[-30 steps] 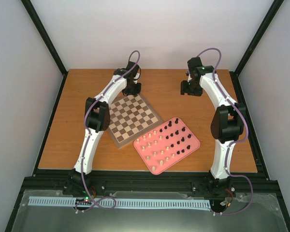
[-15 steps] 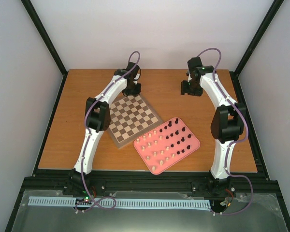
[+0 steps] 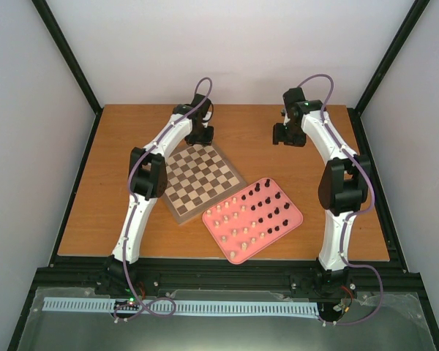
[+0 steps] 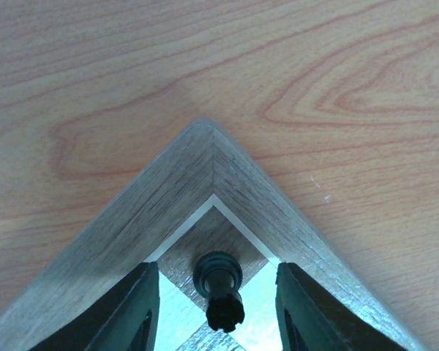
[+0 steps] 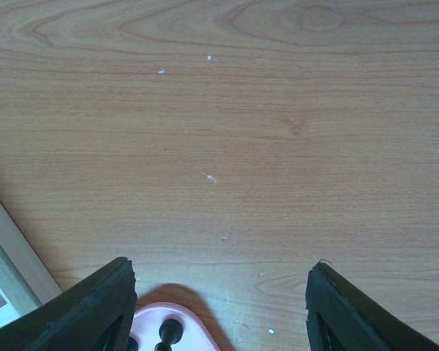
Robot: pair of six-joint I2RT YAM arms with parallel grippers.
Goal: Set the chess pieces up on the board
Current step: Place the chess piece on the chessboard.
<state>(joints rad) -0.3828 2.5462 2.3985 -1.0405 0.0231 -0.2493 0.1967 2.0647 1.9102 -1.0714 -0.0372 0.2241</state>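
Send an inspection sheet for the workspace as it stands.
Surface: wooden table, flat, wood grain.
Job's things: board angled left of centre; one dark piece upright on its far corner square; other chess pieces standing in the pink tray.
Clutter: a few pale specks on the wood.
Grippers: left gripper open, straddling the dark piece, not touching; right gripper open, empty, above bare wood beyond the tray.
Cables: purple cables loop along both arms, off the board.
Surroundings: white walls, black frame posts.
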